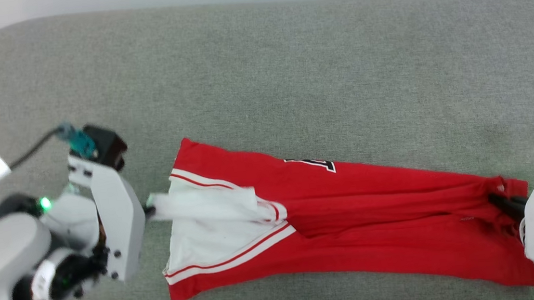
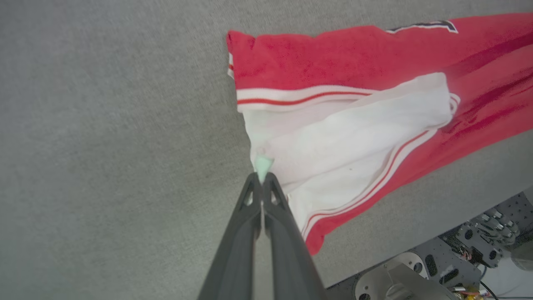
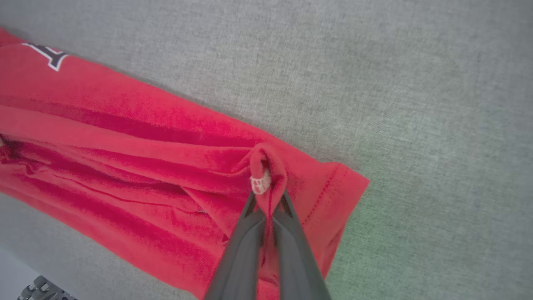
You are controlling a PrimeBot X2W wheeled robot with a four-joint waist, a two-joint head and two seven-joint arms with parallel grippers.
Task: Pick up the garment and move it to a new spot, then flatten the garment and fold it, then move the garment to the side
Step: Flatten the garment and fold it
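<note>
While held at both ends, the red T-shirt [image 1: 373, 208] lies stretched on the grey fabric surface [image 1: 288, 61].
Left gripper [image 2: 262, 177] has its fingers clamped on the white sleeve [image 2: 354, 125]; right gripper [image 3: 266, 198] has its fingers clamped on the red hem [image 3: 329, 196].

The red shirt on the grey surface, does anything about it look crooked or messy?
Yes. The garment lies slanted, folded into a narrow strip. One white sleeve is pulled sideways in a loose flap by the shut left gripper, and the red end is bunched into a peak in the shut right gripper.
</note>
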